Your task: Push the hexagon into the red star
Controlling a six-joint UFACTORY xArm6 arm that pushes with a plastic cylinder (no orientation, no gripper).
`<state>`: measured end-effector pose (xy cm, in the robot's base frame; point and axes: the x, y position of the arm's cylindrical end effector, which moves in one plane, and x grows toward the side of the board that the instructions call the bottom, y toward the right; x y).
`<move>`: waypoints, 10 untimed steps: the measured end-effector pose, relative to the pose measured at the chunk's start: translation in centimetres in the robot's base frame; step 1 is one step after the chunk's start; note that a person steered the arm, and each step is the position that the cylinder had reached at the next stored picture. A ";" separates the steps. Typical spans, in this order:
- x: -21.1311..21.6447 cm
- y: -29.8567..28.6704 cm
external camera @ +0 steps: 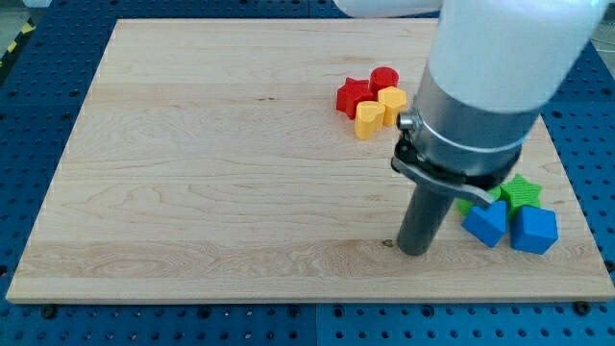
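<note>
Wooden board (211,163): yellow hexagon (392,103) touches red star (353,95).

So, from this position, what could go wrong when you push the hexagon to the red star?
1. The yellow hexagon already sits packed with the yellow heart and red cylinder beside the red star, so a push may scatter them all.
2. My tip is far below that cluster, close to the blue blocks; moving off carelessly could knock them.
3. My arm hides part of the green block.
</note>
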<state>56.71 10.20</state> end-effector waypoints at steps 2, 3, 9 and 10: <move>-1.8 -0.3; -2.0 -0.9; -5.1 -0.9; -5.2 0.6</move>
<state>51.52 10.80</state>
